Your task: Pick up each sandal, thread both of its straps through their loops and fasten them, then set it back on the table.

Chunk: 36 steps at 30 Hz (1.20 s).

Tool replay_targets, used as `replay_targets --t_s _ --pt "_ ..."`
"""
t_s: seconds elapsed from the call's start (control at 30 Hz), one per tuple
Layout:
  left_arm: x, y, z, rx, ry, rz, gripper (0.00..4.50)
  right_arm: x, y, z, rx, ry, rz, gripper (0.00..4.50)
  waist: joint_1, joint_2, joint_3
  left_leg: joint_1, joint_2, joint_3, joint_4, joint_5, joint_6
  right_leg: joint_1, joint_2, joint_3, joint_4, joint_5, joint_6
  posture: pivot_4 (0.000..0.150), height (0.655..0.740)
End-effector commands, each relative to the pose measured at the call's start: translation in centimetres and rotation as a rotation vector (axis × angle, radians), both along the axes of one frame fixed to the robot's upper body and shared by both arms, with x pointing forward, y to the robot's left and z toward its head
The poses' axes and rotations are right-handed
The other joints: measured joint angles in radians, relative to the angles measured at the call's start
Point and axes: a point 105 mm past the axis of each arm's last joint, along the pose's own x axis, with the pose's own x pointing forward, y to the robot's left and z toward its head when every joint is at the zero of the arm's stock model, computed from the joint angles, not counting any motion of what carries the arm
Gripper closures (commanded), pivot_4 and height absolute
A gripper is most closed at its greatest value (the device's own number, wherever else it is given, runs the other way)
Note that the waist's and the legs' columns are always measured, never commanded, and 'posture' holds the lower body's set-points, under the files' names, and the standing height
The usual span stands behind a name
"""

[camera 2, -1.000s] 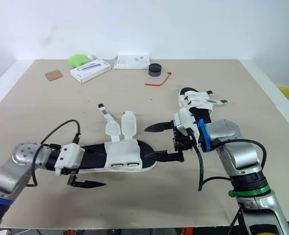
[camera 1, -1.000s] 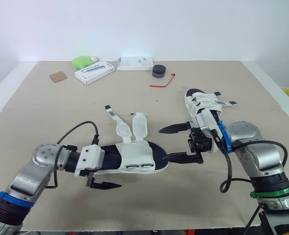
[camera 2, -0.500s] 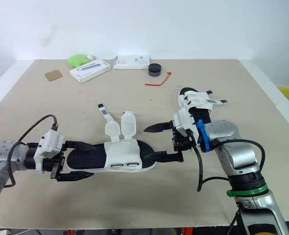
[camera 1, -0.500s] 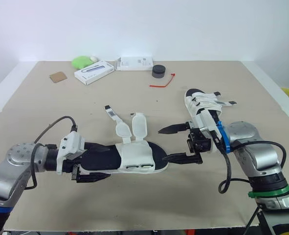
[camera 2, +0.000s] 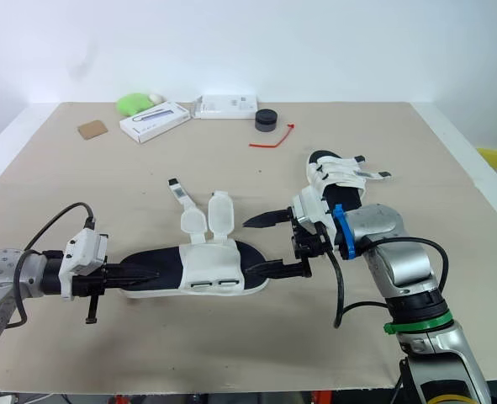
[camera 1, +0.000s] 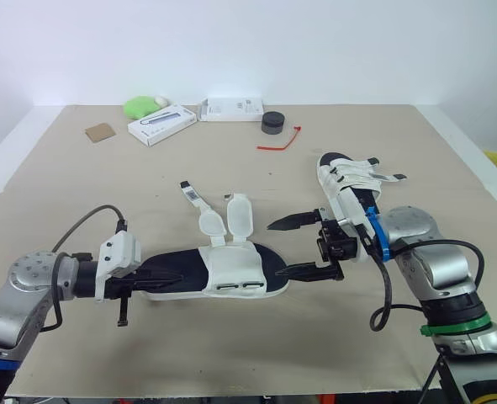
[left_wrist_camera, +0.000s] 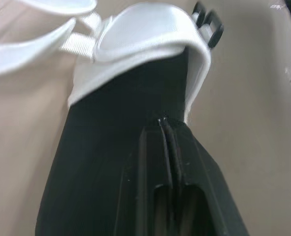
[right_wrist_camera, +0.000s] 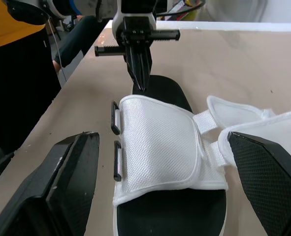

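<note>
Resting flat on the table (camera 1: 63, 194), the unfastened sandal (camera 1: 231, 273) has not shifted over the last second. The second sandal (camera 1: 349, 181) lies just behind the right gripper's wrist, with straps across it. Whether they are fastened is not legible.

Change: the left gripper (camera 1: 177, 276) was spread wide beside the heel a second ago, then straddled it. Now it has rolled over and its fingers (left_wrist_camera: 150, 167) are pressed together, tips on the black footbed at the heel. Nothing is visible between them. Judgement: it pins the heel rather than grips it, so the pick-up is not yet made.

The right gripper (camera 1: 274, 250) is unchanged apart from a small drift toward the toe. Its fingers are spread wide and hold nothing, with the near tip just beside the toe edge and the other tip well apart on the far side.

The straps (camera 1: 240, 215) are loose, fanned out on the table on the far side of both sets of fingers. The loops (right_wrist_camera: 115, 118) are two black slots on the white band, on the side of the right gripper's near finger, and both are empty. Threading has not begun.

Room: the near table edge is well clear of the left fingers. Wide bare table lies beyond the straps. The boxes (camera 1: 162, 124) and small clutter sit well apart at the far edge.
</note>
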Motion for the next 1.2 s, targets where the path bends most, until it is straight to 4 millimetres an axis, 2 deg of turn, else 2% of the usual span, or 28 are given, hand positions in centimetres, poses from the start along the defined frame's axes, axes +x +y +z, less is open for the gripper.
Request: replay_targets --t_s 0.03,0.33,0.67,0.77,0.87,0.9,0.93,0.97,1.03,1.2 --pt "0.3 0.1 0.6 0.028 -0.06 -0.015 4.42 0.1 0.3 0.7 0.014 -0.03 0.015 0.0 0.0 0.0 0.0 0.0 0.0 0.0 0.0 0.0 0.0 0.0 0.0 0.0 0.0 0.0 0.0 0.15 0.74" --pt "0.7 -0.9 0.6 0.018 -0.073 -0.046 4.42 0.4 0.6 0.8 0.028 -0.023 -0.006 0.0 0.0 0.0 0.0 0.0 0.0 0.0 0.0 0.0 0.0 0.0 0.0 0.0 0.0 0.0 0.0 0.15 0.74" --pt "0.9 -1.6 1.8 -0.026 -0.083 -0.054 4.42 1.3 -0.5 -0.2 0.003 0.012 -0.105 0.0 0.0 0.0 0.0 0.0 0.0 0.0 0.0 0.0 0.0 0.0 0.0 0.0 0.0 0.0 0.0 0.15 0.74" --pt "1.1 -1.8 2.2 -0.046 -0.085 -0.045 4.5 1.3 -0.3 -0.7 0.002 0.032 -0.119 0.87 0.0 0.0 0.0 0.0 0.0 0.0 0.0 0.0 0.0 0.0 0.0 0.0 0.0 0.0 0.0 0.15 0.74" --pt "1.4 -2.0 2.5 -0.056 -0.091 -0.033 4.5 1.1 -0.4 -1.7 -0.041 0.061 -0.122 2.09 0.0 0.0 0.0 0.0 0.0 0.0 0.0 0.0 0.0 0.0 0.0 0.0 0.0 0.0 0.0 0.15 0.74" --pt "1.4 -2.0 2.5 -0.056 -0.092 -0.032 4.5 1.0 -0.4 -2.0 -0.055 0.065 -0.12 2.63 0.0 0.0 0.0 0.0 0.0 0.0 0.0 0.0 0.0 0.0 0.0 0.0 0.0 0.0 0.0 0.15 0.74" --pt "1.4 -2.0 2.5 -0.055 -0.094 -0.032 4.5 0.9 -0.3 -2.3 -0.061 0.067 -0.12 2.82 0.0 0.0 0.0 0.0 0.0 0.0 0.0 0.0 0.0 0.0 0.0 0.0 0.0 0.0 0.0 0.15 0.74" --pt "1.4 -2.1 2.6 -0.054 -0.098 -0.033 4.5 0.8 -0.2 -2.5 -0.065 0.067 -0.12 3.51 0.0 0.0 0.0 0.0 0.0 0.0 0.0 0.0 0.0 0.0 0.0 0.0 0.0 0.0 0.0 0.15 0.74" --pt "1.5 -2.2 2.6 -0.054 -0.103 -0.035 4.5 0.7 0.0 -2.7 -0.066 0.067 -0.12 4.31 -0.001 0.0 0.0 0.0 0.0 0.0 0.0 0.0 0.0 0.0 0.0 0.0 0.0 0.0 0.0 0.15 0.74" --pt "1.6 -2.7 2.8 -0.062 -0.116 -0.04 4.5 0.9 0.5 -4.0 -0.117 0.058 -0.142 4.42 -0.001 0.0 0.0 0.0 0.0 0.0 0.0 0.0 0.0 0.0 0.0 0.0 0.0 0.0 0.0 0.15 0.74"
